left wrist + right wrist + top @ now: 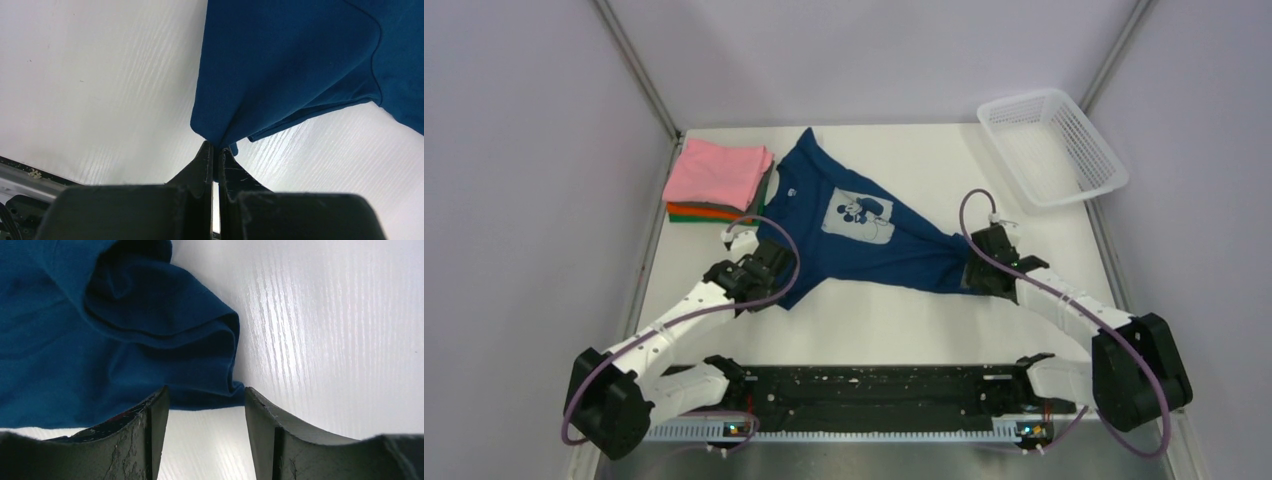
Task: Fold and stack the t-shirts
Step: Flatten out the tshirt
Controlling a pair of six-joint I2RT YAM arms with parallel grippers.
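The navy blue t-shirt (854, 235) with the pale mouse print lies stretched across the table's middle. My left gripper (769, 283) is shut on its near left corner, and the left wrist view shows the jaws (216, 147) pinching the blue cloth (280, 65). My right gripper (976, 270) is open at the shirt's bunched right end, and in the right wrist view its fingertips (205, 392) straddle the cloth edge (150, 330) without closing on it. The folded pink shirt (717, 172) tops the orange and green shirts (699, 213) at the back left.
A white mesh basket (1049, 145) stands at the back right, partly over the table edge. Grey walls close in the left, back and right sides. The arm bases and a black rail (864, 395) run along the near edge.
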